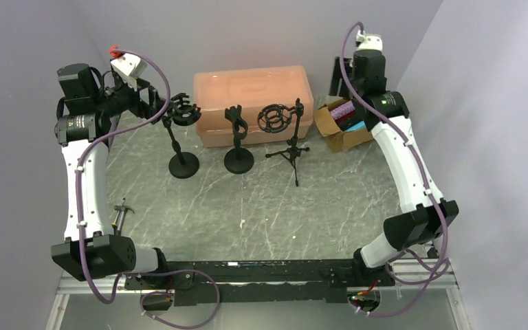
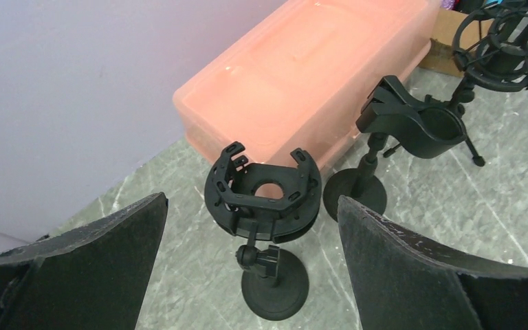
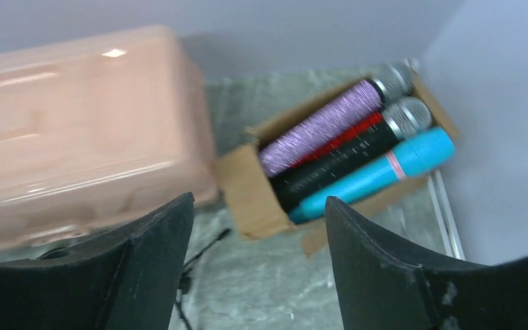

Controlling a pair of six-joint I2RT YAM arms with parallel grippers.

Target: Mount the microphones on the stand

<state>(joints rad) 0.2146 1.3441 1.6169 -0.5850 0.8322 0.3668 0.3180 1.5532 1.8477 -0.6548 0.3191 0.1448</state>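
**Both pincers wide and empty; microphones lie in their box**

The left gripper (image 2: 251, 206) hangs near the far left corner of the desk (image 1: 261, 206), its two dark pads spread wide with nothing between them. Below it, in the left wrist view, stands the left stand (image 2: 268, 206), a black ring-shaped shock mount on a round base, with its cradle empty. To its right is the clip stand (image 2: 412, 124), also on a round base and also empty. Beyond that is the tripod stand (image 1: 282, 130), which carries a second shock mount. All three stand in a row along the far edge of the desk, just in front of the pink plastic case (image 1: 253, 103).

The right gripper (image 3: 258, 203) hovers over the far right corner, its jaws apart and holding nothing. Beneath it sits an open cardboard box (image 3: 247, 185), just beside the right end of the case. Four microphones lie side by side in the box, touching one another: the purple glitter microphone (image 3: 330, 124), the red microphone (image 3: 350, 134), mostly covered by its neighbours, the black microphone (image 3: 344, 161) and the teal microphone (image 3: 378, 172). The silver mesh heads of the purple and black ones point toward the far right corner. A pale band circles the teal one, and a faint line of print runs along the black one. Both are too blurred to read.
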